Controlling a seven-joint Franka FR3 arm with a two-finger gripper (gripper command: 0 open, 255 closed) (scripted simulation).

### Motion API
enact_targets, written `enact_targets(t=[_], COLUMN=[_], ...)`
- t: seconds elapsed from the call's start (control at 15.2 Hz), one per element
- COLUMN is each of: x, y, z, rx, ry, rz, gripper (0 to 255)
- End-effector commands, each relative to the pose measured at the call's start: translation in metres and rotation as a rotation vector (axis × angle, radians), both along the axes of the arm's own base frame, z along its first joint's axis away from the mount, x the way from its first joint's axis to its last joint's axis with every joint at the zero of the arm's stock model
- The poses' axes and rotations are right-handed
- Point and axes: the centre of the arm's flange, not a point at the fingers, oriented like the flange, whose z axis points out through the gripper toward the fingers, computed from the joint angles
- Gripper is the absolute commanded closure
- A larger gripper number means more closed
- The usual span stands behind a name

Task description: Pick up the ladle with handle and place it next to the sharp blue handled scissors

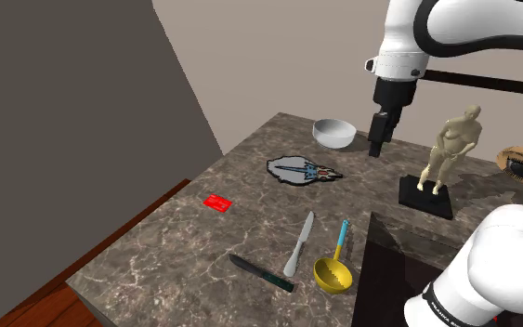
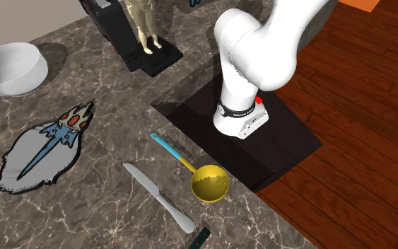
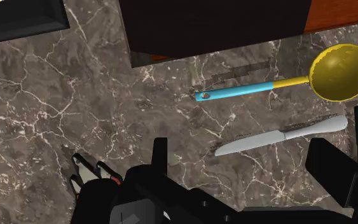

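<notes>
Spread tool [image 3: 243, 158] hovers well away from the ladle [image 3: 339, 71].

It looks like a home kitchen: a dark marbled stone surface [image 1: 185, 232] carries a white bowl [image 1: 333, 134], a table knife [image 1: 298, 246] and a yellow ladle [image 1: 333, 271], beside a reddish wooden plank floor [image 2: 360, 85].

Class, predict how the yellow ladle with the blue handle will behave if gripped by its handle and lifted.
The ladle looks rigid, so it probably won't sag. Its round bowl sits at one end, so gripped near the blue tip it may swing bowl-down. Nudged on the counter, it might rock.
</notes>
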Motion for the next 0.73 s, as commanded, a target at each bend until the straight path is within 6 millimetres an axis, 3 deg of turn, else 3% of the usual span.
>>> enact_targets(t=[0.0, 0.66], x=[0.000, -0.021], y=[0.000, 0.023], z=[0.000, -0.118], rx=[0.000, 0.237], ry=[0.000, 0.076], rz=[0.000, -0.128], gripper=[0, 0])
